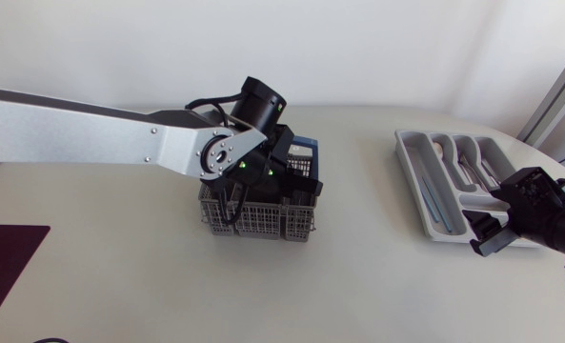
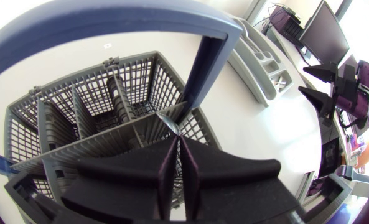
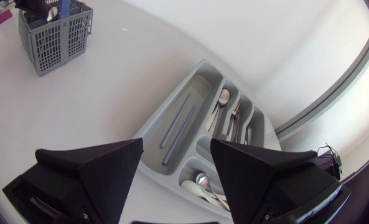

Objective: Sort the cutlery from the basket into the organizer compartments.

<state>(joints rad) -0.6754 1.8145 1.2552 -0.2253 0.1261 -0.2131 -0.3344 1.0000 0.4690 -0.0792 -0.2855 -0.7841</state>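
Left gripper [image 2: 175, 135] down in the grey basket [image 1: 263, 221], pinched narrow on a silver cutlery piece [image 2: 170, 121]; right gripper [image 3: 177, 146] spread wide above the organizer [image 3: 172, 96], 2 bluish rods [image 3: 175, 121] in its long compartment.

1. The mid-grey plastic mesh cutlery basket [image 1: 258, 221] has a grid pattern of small openings; its arched handle [image 2: 210, 62] is slate blue.
2. The moulded plastic organizer tray [image 3: 152, 127] is plain pale grey.
3. Inside it, the two thin sticks [image 3: 175, 121] are bluish grey, and the metal spoons [image 3: 224, 95] are shiny silver.
4. The left gripper [image 2: 178, 138] and right gripper [image 3: 177, 144] are matte black; the silver metal cutlery piece [image 2: 169, 122] at the left one's tips glints.
5. The left arm [image 1: 72, 129] is silver-grey with black joints and small green lights.
6. The smooth table [image 1: 120, 276] is plain cream-white.
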